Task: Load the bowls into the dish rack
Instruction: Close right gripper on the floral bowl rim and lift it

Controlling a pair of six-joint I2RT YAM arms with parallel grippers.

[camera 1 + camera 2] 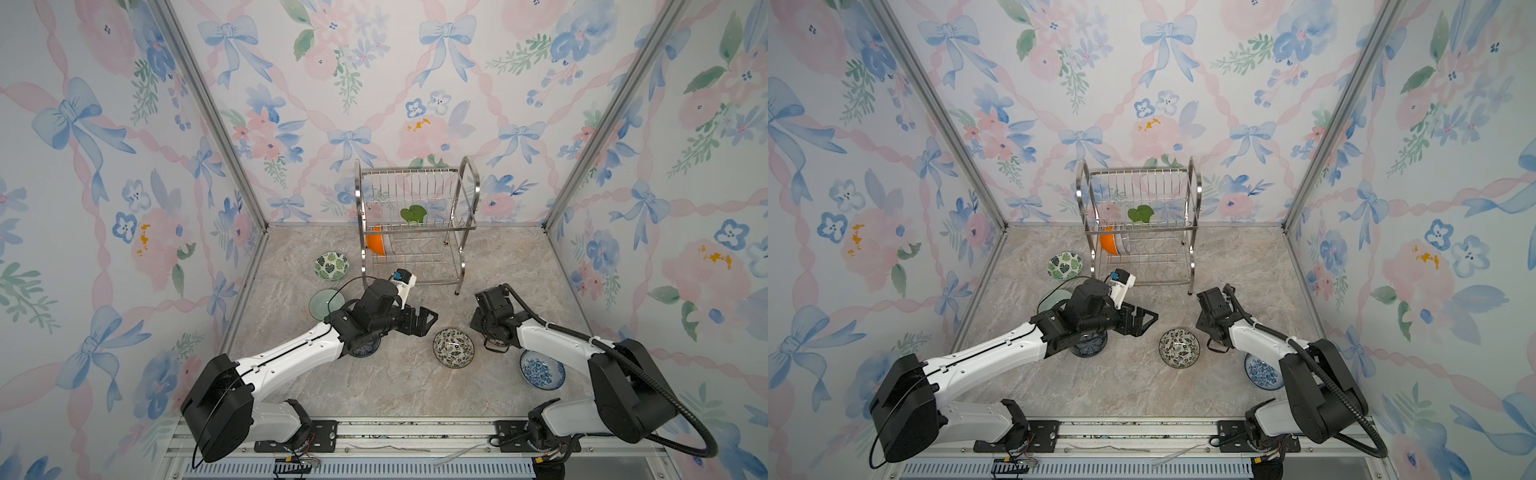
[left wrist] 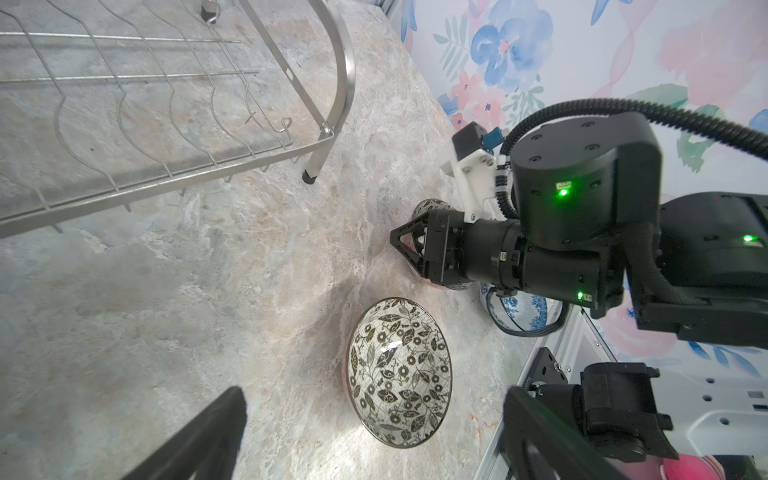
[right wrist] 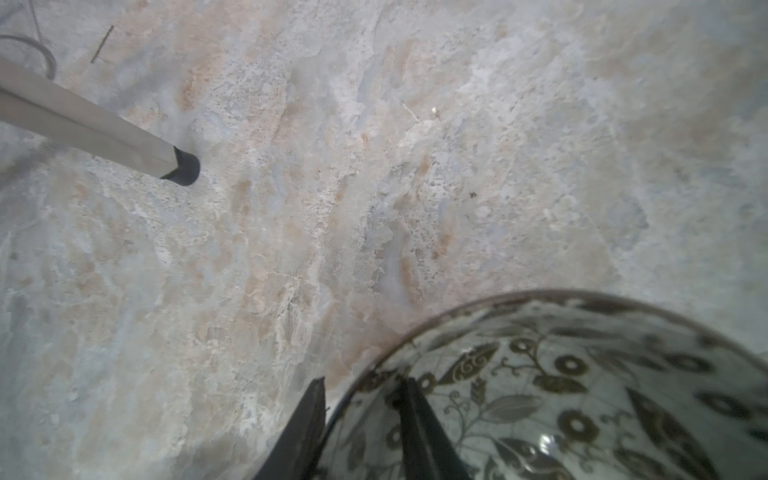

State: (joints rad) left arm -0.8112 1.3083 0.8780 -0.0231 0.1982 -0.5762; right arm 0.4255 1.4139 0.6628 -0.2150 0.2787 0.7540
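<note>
My right gripper is closing on the rim of a black-white leaf bowl, one finger outside and one inside; the bowl rests on the table, and in the top views it is mostly hidden under the right wrist. A second black-white leaf bowl lies between the arms. My left gripper hovers open just left of it, holding nothing. The dish rack stands at the back, with an orange-sided bowl on its lower tier and a green leaf-print piece on the upper tier.
On the table lie a green-leaf bowl, a pale bowl, a dark bowl partly under the left arm, and a blue-white floral bowl beside the right arm. A rack leg stands near the right gripper.
</note>
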